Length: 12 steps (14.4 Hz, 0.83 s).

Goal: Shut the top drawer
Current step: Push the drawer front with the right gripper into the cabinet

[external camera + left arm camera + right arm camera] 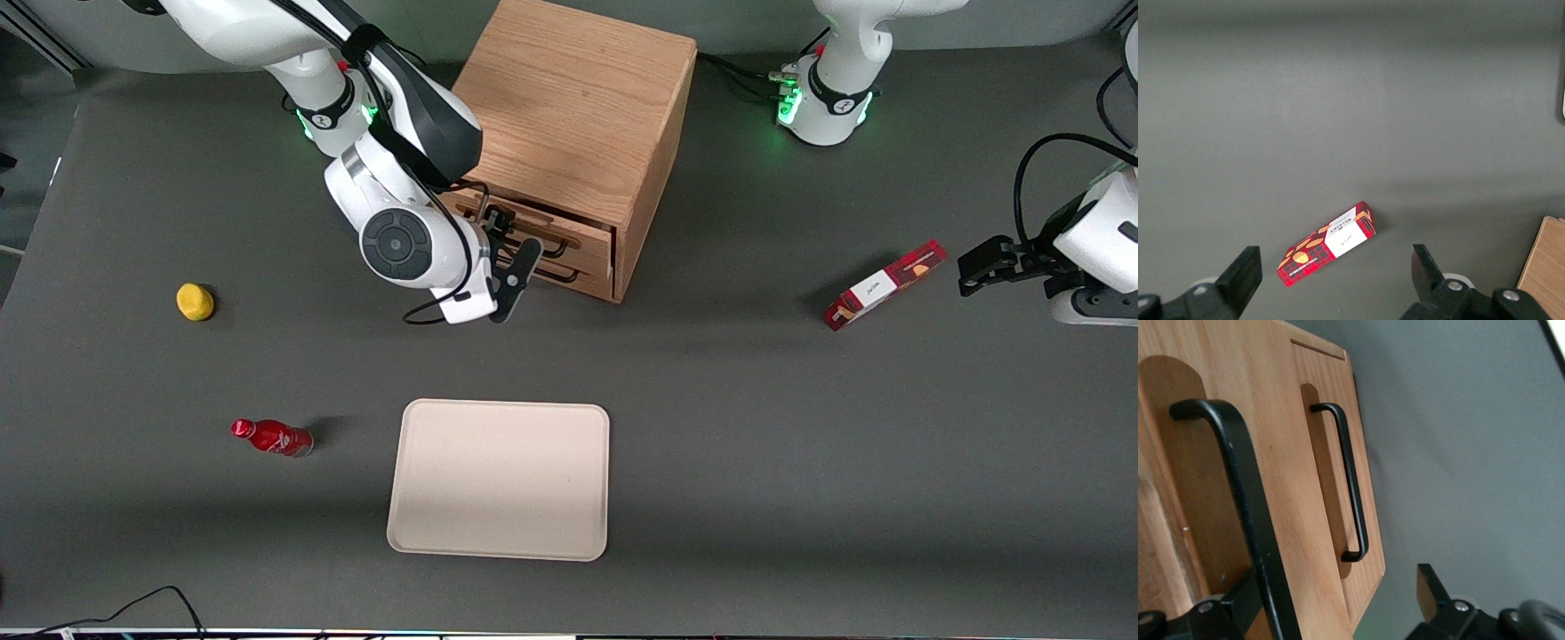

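Observation:
The wooden cabinet stands at the back of the table, its two drawers facing the front camera. The top drawer stands out a little farther than the lower drawer. My right gripper is open, right in front of the top drawer's front. In the right wrist view the top drawer's light-oak front fills only the left part of the space between the fingers of the gripper. Its black wire handle runs close beside one finger. The lower drawer with its own handle lies farther off.
A beige tray lies nearer the front camera than the cabinet. A red bottle and a yellow fruit lie toward the working arm's end. A red box lies toward the parked arm's end, and also shows in the left wrist view.

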Motion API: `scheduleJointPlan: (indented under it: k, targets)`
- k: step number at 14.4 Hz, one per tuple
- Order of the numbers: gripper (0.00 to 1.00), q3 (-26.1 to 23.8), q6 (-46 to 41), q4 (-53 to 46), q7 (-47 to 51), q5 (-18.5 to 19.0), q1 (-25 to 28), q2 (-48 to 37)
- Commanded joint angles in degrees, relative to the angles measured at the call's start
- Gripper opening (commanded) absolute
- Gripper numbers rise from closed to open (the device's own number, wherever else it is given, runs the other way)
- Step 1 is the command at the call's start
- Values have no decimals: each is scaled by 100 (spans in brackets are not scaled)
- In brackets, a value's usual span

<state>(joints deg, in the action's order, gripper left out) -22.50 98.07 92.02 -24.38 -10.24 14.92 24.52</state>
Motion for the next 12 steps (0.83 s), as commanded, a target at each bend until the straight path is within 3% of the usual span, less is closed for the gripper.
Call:
scheduleJointPlan:
  k: [1,12]
  targets:
    - [100,8,19,176,153,-232,46,-185]
    - [100,44,-428,-140,197,-496,55,-272]
